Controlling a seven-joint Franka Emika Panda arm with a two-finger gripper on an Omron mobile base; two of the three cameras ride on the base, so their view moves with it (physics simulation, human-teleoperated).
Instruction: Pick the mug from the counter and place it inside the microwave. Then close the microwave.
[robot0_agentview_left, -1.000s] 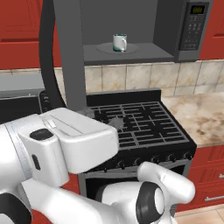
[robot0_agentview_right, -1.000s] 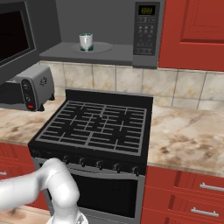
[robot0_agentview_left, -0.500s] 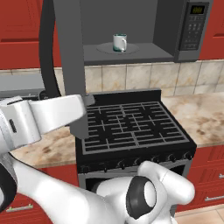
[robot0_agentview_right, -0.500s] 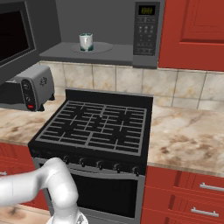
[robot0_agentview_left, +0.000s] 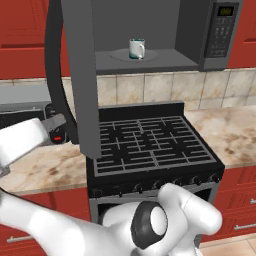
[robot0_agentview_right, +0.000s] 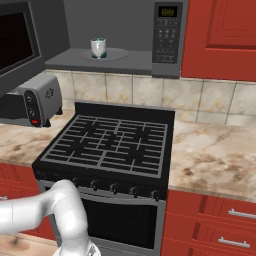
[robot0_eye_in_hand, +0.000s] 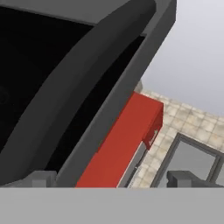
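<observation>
Mug sits inside microwave, upper centre of frame, door swung open. My gripper spread wide, empty, tips near door's handle, contact unclear.

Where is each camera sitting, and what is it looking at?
Left base view: behind the arm on its left, facing the stove and open microwave; white arm parts rise below.
Right base view: behind on the right, facing the same stove and toaster oven; a white arm link shows low left.
Hand view: on the hand, close to the microwave door; open gripper at the bottom.
Both base views share the mug inside the microwave.
</observation>
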